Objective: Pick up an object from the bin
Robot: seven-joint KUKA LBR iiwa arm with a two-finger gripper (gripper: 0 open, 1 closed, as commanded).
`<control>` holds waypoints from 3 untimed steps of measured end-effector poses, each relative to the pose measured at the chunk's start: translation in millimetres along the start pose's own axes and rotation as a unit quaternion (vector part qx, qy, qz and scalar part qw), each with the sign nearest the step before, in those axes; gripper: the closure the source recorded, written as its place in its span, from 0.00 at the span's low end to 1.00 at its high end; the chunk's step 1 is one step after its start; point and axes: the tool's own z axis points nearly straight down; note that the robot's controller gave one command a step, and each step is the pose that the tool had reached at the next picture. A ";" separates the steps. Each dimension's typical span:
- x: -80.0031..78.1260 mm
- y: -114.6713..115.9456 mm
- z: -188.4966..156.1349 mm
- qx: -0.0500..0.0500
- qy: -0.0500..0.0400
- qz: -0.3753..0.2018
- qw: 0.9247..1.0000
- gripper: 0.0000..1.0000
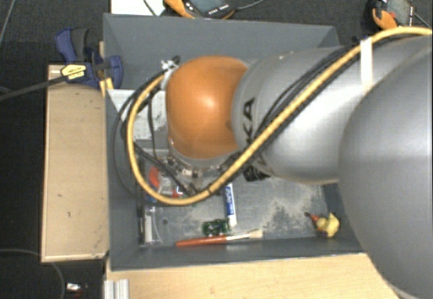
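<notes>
My gripper's body [178, 172] pokes out under the orange wrist cover, low over the bin's left part. A small red thing [156, 180] lies just to its left, partly hidden by cables. A blue and white tube [230, 203] lies on the floor to its lower right. Below that sit a small green part [215, 227] and a long orange-red pencil-like stick [216, 239] along the front wall. What is directly under the gripper is hidden.
A silvery metal piece [147, 223] lies in the front left corner. A small yellow toy [329, 224] with a red bit sits at the front right. The arm and its orange cover hide the middle and back of the bin.
</notes>
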 end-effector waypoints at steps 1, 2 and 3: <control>-16.4 -0.9 17.1 -0.002 -0.003 0.002 1.000 1.00; -6.4 -13.0 -32.4 -0.001 -0.003 -0.088 0.996 1.00; -6.5 -7.9 -24.0 -0.005 -0.010 -0.061 0.998 1.00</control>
